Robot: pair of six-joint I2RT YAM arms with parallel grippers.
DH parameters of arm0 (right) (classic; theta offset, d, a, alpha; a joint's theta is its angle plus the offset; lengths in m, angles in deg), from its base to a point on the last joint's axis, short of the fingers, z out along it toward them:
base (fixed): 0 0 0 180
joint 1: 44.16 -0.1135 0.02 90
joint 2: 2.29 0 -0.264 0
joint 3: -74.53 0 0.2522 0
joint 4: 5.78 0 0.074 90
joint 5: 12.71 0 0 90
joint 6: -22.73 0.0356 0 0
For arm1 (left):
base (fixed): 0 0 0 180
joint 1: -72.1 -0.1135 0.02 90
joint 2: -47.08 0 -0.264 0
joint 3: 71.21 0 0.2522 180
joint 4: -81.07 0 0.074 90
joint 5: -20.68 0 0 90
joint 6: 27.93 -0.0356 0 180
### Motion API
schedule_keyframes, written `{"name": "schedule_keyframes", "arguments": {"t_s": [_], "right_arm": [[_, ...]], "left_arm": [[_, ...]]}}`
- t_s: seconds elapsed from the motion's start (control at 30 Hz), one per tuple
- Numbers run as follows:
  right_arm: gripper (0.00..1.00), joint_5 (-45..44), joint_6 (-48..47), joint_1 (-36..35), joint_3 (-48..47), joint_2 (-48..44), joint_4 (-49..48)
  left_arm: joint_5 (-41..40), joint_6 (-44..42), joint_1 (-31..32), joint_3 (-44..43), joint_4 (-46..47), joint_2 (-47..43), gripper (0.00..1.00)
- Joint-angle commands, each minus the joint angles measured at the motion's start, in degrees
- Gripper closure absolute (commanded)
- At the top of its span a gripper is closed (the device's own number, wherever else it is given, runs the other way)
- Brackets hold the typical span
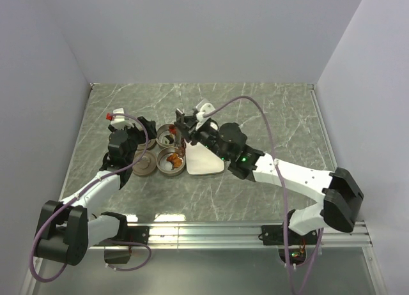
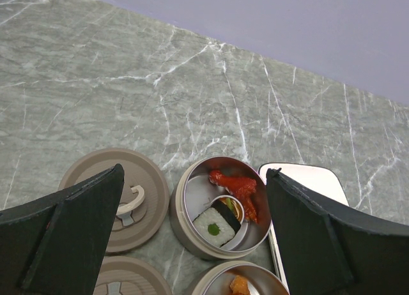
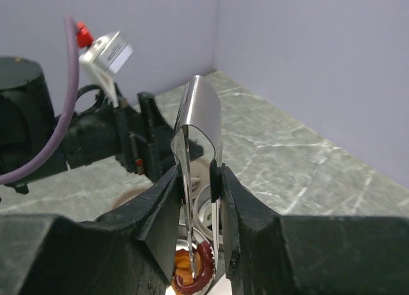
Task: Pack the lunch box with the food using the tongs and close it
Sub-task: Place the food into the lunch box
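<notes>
Right gripper (image 3: 198,180) is clamped shut across both arms of the slim, polished metal tongs (image 3: 202,113), its black pads pressing them together a little below the joined bend. Those tongs stand steeply, long axis near upright, bend uppermost and tips pointing down. Between the tips sits a curled orange-red food piece (image 3: 190,277). Seen from above, it hangs at the right edge of the nearer round brownish-grey metal tin (image 1: 165,171), which already shows an orange bite; whether the piece touches the tin I cannot tell. Just right of that tin lies the white rectangular tray (image 1: 208,164), and left of it a flat round handled lid (image 1: 144,162). Beyond, the farther tin (image 2: 179,225) holds a white rice block with a dark wrap, a glossy red piece and a small round slice. A second lid (image 2: 140,180) lies beside it on the grey marbled table (image 2: 192,84). Left gripper (image 2: 193,173) hovers over that far pair with its jaws spread wide, holding nothing. I judge the tongs light, stiff yet springy, and slick, so the hold belongs across both arms, where a squeeze shuts the tips. The small glossy piece looks soft and could slip out if the squeeze eases.
</notes>
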Motion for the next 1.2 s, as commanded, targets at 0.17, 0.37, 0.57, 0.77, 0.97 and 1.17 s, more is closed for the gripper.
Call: {"name": "schedule_keyframes", "arguments": {"t_s": [0.17, 0.37, 0.57, 0.77, 0.97, 1.17], "right_arm": [[0.82, 5.12, -1.69, -1.58, -6.86, 7.01, -3.51], [0.82, 8.20, -2.21, -2.20, -9.41, 9.92, -2.54], [0.81, 8.90, -2.83, -2.81, -11.17, 11.94, -0.96], [0.77, 8.99, -3.53, -2.99, -12.49, 13.52, 0.62], [0.68, 9.08, -3.88, -3.08, -12.76, 14.05, 1.33], [0.58, 9.34, -3.97, -3.08, -12.32, 13.62, 0.71]], "left_arm": [[0.98, 0.56, -0.45, -0.63, 1.96, -0.86, 0.01], [1.15, 0.56, -0.63, -0.63, 2.05, -0.59, 0.00], [1.24, 0.56, -0.63, -0.72, 2.05, -0.42, 0.01], [1.24, 0.65, -0.63, -0.63, 2.05, -0.50, 0.01], [1.33, 0.65, -0.72, -0.72, 2.05, -0.33, 0.01], [1.33, 0.56, -0.72, -0.72, 2.05, -0.42, 0.01]]}}
